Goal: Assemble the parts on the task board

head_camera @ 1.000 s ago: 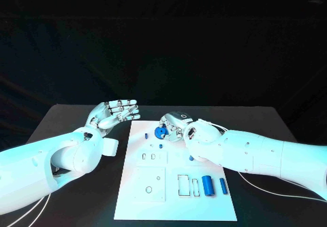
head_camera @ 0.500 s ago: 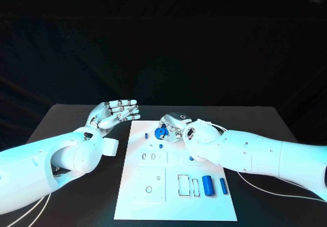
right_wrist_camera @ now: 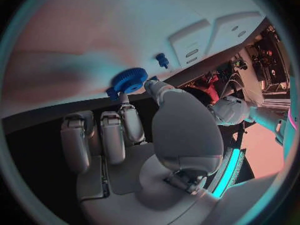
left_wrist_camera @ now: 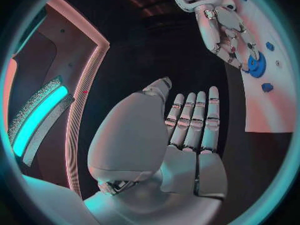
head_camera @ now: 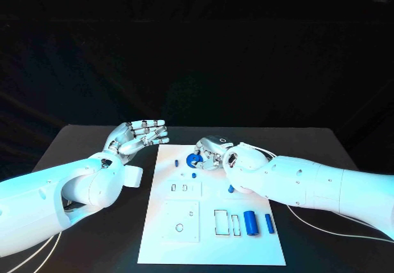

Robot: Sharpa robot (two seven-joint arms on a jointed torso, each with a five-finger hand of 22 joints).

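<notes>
On the board's (head_camera: 209, 239) far end, head view, a blue gear (head_camera: 195, 159) lies by the right hand's fingertips; the left hand (head_camera: 138, 136) is spread, empty, beside the board. Right wrist view: the gear (right_wrist_camera: 129, 79) rests by the fingertips (right_wrist_camera: 152, 86).

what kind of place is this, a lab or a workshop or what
Probably a robotics lab or test bench. A black table before a dark backdrop carries a white task board with cut-out slots and small blue parts, such as a blue gear at the right hand. The left hand hovers open.
</notes>
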